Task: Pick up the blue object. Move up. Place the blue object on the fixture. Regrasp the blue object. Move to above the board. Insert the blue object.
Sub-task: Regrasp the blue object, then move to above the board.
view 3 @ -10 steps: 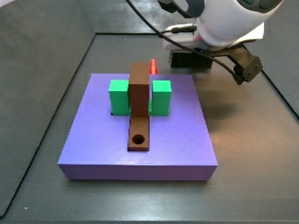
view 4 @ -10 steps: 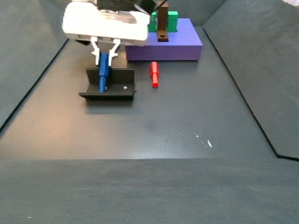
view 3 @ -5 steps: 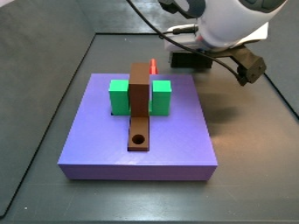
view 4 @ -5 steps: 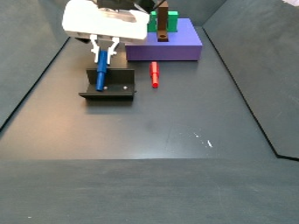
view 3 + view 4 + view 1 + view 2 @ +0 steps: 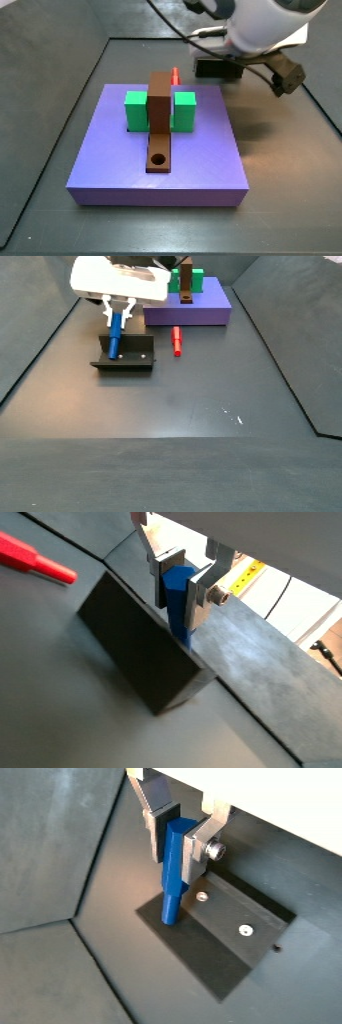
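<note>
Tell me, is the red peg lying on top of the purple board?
No, in a side view the red peg lies on the dark floor beside the fixture, apart from the board; the gripper is above the fixture.

Gripper [image 5: 182, 830] clamped the blue peg [image 5: 174, 873] upright between its plates, peg's lower end resting on the dark fixture [image 5: 227, 944].

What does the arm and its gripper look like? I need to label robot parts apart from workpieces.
The gripper, over the fixture, has two flat silver plate fingers with dark pads; one carries a round silver screw. In both side views its body is a glossy white rounded housing with black parts beneath. Black cables run to it, and a dark boxy module hangs at its side.
</note>
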Available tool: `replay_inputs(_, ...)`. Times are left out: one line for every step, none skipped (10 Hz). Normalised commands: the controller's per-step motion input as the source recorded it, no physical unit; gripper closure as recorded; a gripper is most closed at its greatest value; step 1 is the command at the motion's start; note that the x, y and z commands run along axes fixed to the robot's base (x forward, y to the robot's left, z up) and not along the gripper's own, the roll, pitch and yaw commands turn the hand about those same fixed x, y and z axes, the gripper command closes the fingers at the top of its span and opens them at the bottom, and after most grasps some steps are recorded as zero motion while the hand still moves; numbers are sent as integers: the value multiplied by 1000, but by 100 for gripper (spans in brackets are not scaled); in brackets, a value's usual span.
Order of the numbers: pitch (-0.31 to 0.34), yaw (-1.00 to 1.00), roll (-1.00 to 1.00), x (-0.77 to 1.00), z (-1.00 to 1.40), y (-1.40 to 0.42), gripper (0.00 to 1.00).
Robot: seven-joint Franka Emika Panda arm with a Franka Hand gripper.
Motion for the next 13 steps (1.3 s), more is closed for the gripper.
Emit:
replay_inputs(0, 0, 0, 0, 0, 0, 100)
replay_inputs(0, 0, 0, 0, 0, 0, 100)
replay_inputs(0, 0, 0, 0, 0, 0, 100)
replay_inputs(0, 0, 0, 0, 0, 0, 100)
replay_inputs(0, 0, 0, 0, 0, 0, 100)
replay_inputs(0, 0, 0, 0, 1400, 0, 100)
replay_inputs(8, -58, -24, -29, 1400, -29, 100)
replay_inputs(17, -74, -100, -51, 1400, -19, 100)
replay_inputs(30, -45, -86, -56, 1400, -10, 100)
replay_inputs(61, -29, -60, -48, 1400, -17, 100)
replay_inputs(74, -12, -8, -49, 1400, -26, 100)
replay_inputs(70, -2, 6, -43, 1400, -25, 100)
replay_inputs(87, 16, -18, -6, 604, -13, 100)
